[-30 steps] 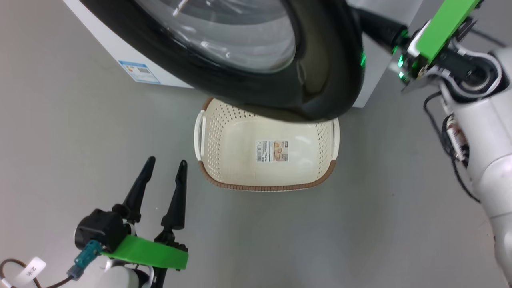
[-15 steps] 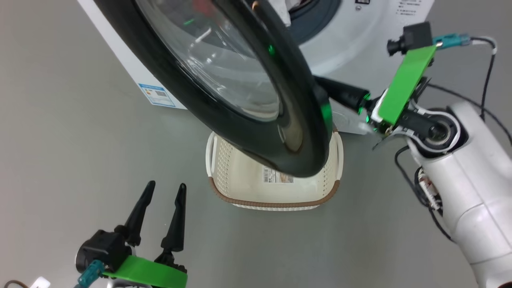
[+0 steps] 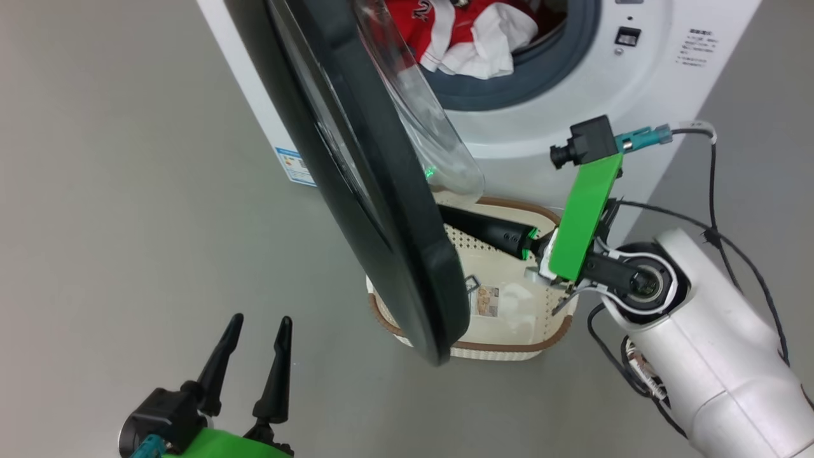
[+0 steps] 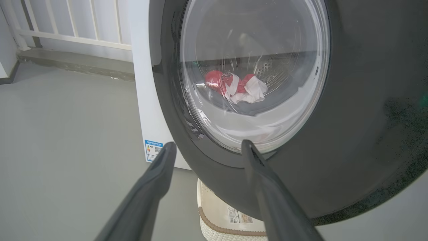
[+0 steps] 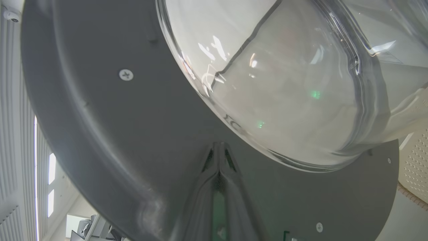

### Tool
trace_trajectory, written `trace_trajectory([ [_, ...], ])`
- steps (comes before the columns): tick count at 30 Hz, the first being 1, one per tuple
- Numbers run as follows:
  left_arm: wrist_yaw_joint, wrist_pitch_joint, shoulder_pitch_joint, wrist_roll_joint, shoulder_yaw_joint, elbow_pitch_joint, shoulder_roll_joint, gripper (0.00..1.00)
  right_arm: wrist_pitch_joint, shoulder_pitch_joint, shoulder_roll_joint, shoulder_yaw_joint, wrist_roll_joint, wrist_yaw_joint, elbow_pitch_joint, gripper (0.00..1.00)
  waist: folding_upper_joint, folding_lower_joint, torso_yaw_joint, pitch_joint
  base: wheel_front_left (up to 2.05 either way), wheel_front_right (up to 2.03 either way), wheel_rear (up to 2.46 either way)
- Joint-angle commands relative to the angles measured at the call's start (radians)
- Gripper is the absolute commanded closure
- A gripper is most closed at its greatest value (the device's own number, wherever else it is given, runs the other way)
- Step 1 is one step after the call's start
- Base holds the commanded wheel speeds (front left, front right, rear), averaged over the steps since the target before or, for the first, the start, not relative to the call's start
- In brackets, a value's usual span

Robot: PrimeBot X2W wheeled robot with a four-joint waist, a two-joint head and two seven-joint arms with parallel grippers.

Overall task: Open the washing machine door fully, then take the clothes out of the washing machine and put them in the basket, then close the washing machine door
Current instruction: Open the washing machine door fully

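The right arm reaches in from the lower right of the head view, its white forearm [image 3: 706,362] angled up to a wrist that carries a green plate [image 3: 585,216] with a small black camera [image 3: 582,143] on top. From there the right gripper [image 5: 219,149] points to the robot's left, passing low over the basket [image 3: 502,348] and in behind the washing machine door [image 3: 381,191]. Its two dark fingers [image 3: 489,230] are pressed flat together with nothing between them. In the right wrist view their tips meet at the grey inner face of the door, just under the bulge of the glass window [image 5: 284,83]; they look to be resting on it, though actual contact cannot be made out

The left arm sits low at the bottom left of the head view. The left gripper [image 3: 261,323] points up that view with its fingers spread wide, holding nothing, well apart from the door. In the left wrist view it faces the door's outer side

The door stands swung out from the washing machine [image 3: 572,95], hinged on the robot's left and nearly edge-on to the head camera, its lower rim hanging over the left part of the basket. The basket stands on the grey floor [image 3: 127,191] right in front of the machine, a sticker [image 3: 486,302] showing on its bottom. The clothes [image 3: 470,32], red and white, lie inside the drum at the grey rubber ring [image 3: 540,83], and show through the glass in the left wrist view
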Motion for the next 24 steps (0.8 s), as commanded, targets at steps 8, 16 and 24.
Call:
trace_trajectory([
  [8,-0.003,-0.008,0.016,0.0,0.054,-0.02,0.013,0.0,-0.019,0.05,0.051,0.059,-0.017,0.01,-0.07,1.0,0.0,0.0,0.077,-0.045,0.0,0.0,0.0],
  [16,-0.003,-0.008,0.022,-0.001,0.073,-0.016,0.013,0.0,-0.042,0.059,0.073,0.095,-0.021,0.01,-0.085,1.0,0.0,0.0,0.131,-0.06,0.0,0.0,0.0],
  [24,-0.003,-0.008,0.028,0.001,0.081,-0.014,0.013,0.0,-0.061,0.056,0.089,0.129,-0.025,0.01,-0.077,1.0,0.0,0.0,0.167,-0.071,0.0,0.0,0.0],
])
